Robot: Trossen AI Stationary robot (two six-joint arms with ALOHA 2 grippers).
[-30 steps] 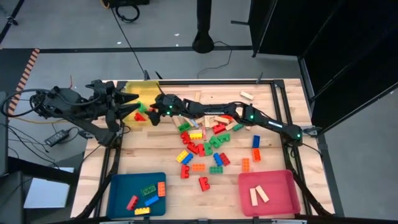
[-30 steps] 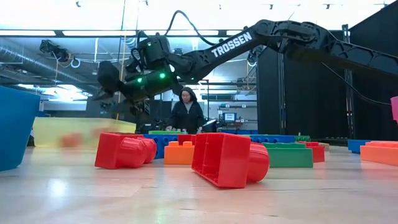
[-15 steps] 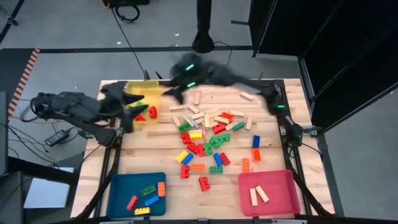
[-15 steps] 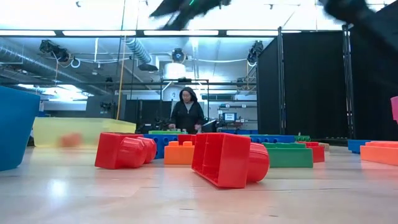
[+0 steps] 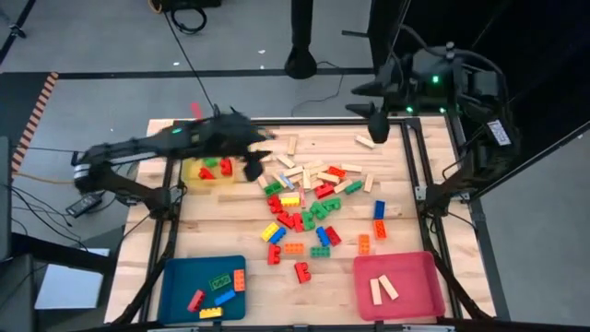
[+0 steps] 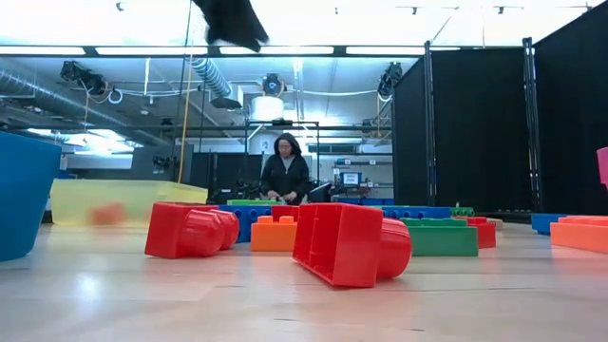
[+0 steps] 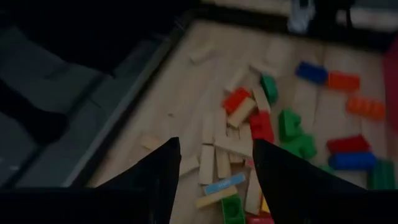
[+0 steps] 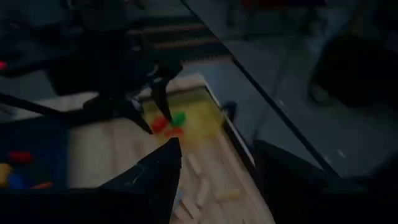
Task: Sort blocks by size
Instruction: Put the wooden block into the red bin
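Many blocks (image 5: 309,194), studded bricks in several colours and pale wooden bars, lie in a loose heap on the middle of the wooden table; they also show in the left wrist view (image 7: 249,124). My left gripper (image 5: 258,154) is open and empty. It hangs high above the table between the yellow tray (image 5: 207,148) and the heap's far left end, its fingers (image 7: 158,177) partly apart. My right gripper (image 5: 371,106) is open and empty, raised high over the table's far edge at the right, away from the blocks; its fingers (image 8: 158,174) also stand partly apart.
The yellow tray at the far left holds red and green bricks (image 5: 214,168). A blue tray (image 5: 175,277) at the near left holds several bricks. A pink tray (image 5: 419,277) at the near right holds two wooden bars. A person (image 6: 285,176) stands beyond the table.
My right gripper has left the yellow tray, risen and swung toward the table's far right edge. My left gripper has gone from the yellow tray's left side toward the right, over the tray toward the heap of blocks. A red brick has dropped into the yellow tray.
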